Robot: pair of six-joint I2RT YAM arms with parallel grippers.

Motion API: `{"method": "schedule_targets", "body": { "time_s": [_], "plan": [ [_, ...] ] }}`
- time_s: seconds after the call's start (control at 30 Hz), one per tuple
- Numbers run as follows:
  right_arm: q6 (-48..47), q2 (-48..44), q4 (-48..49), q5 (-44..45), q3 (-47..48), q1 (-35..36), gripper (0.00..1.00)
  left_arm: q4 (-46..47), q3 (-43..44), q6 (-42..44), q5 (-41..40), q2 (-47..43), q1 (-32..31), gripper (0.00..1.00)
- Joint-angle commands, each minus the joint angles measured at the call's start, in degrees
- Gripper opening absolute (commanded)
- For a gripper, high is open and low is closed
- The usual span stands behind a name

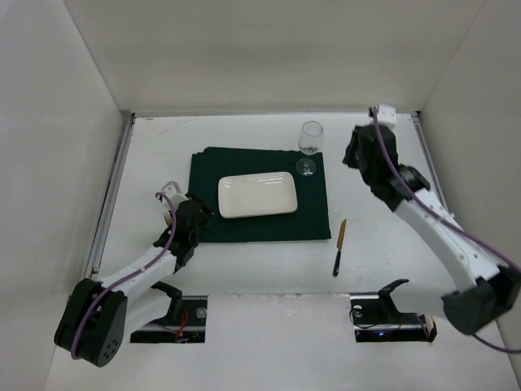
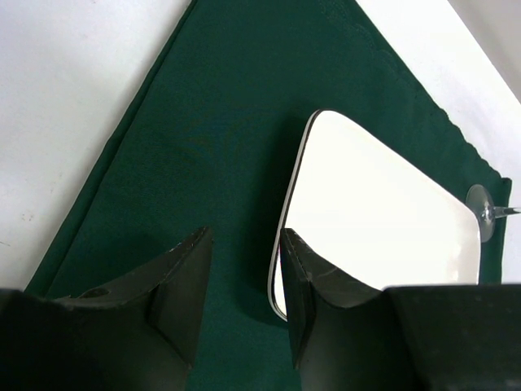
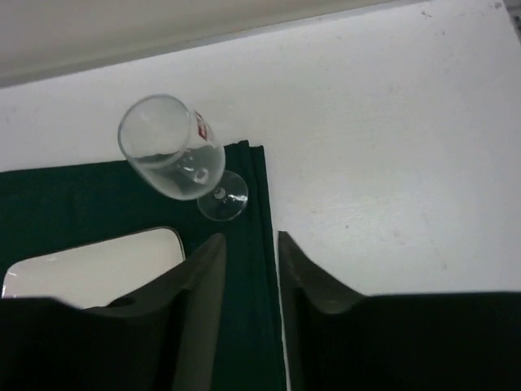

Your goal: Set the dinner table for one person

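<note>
cloth (image 1: 212, 167) of dark green lies in the middle of the dinner table (image 1: 244, 273), with a white rectangular plate (image 1: 256, 195) centred on it. a wine glass (image 1: 310, 138) stands upright on the cloth's far right corner, just beyond the plate. a dark-handled knife (image 1: 339, 247) lies on the bare tabletop right of the cloth, apart from it, blade pointing away from the arms. the left gripper (image 2: 244, 244) hovers over the cloth's left part, its jaws slightly parted and holding nothing. the right gripper (image 3: 251, 240) hangs to the right of the glass, jaws likewise a little apart and empty.
</note>
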Motion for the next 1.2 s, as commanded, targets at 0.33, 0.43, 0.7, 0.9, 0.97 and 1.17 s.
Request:
{"method": "schedule_targets", "body": {
  "time_s": [0.33,0.43,0.7,0.9,0.97,1.17],
  "plan": [
    [33.9,-18.95,-13.73,-1.48,-39.67,11.94,0.34,2.61,-0.91,-1.97,0.83,-1.68,-2.11,0.37],
    [33.73,-18.16,-14.96,-5.27,-40.56,12.21,0.35,2.61,-1.09,-2.59,1.09,-1.94,-2.55,0.37],
    [33.9,-15.0,-14.61,-12.04,-42.5,12.03,0.3,1.91,-1.96,-2.85,2.41,-5.71,-1.33,0.37],
    [34.87,-11.22,-15.31,-12.66,-41.53,13.08,0.32,1.47,-2.4,-2.85,3.11,-7.48,-0.27,0.37],
    [34.87,-9.64,-15.23,-13.1,-41.27,13.17,0.33,1.47,-2.49,-3.11,3.64,-7.48,-0.09,0.37],
    [34.88,-6.12,-15.05,-15.38,-40.04,13.52,0.34,1.55,-2.58,-3.46,4.52,-7.13,0.87,0.37]
  ]
}}
